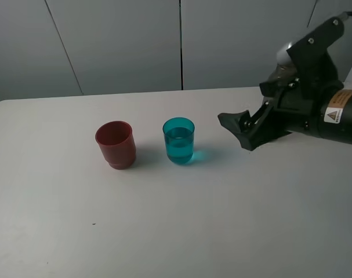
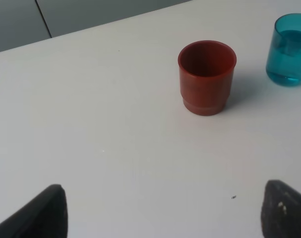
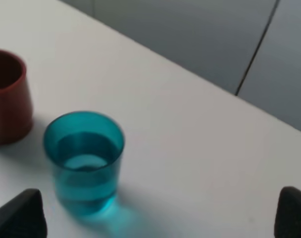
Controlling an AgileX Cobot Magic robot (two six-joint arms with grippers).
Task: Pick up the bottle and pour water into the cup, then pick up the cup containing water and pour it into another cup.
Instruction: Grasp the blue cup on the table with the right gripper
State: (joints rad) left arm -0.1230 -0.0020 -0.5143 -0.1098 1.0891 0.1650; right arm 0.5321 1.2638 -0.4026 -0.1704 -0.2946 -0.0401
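Though apart, red cup (image 1: 114,145) beside tumbler (image 1: 178,141).

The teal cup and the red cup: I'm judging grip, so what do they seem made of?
The teal cup looks like smooth, glossy translucent plastic: the water shows through its wall. The red cup is probably opaque plastic with a duller satin finish, moulded with a stepped base.
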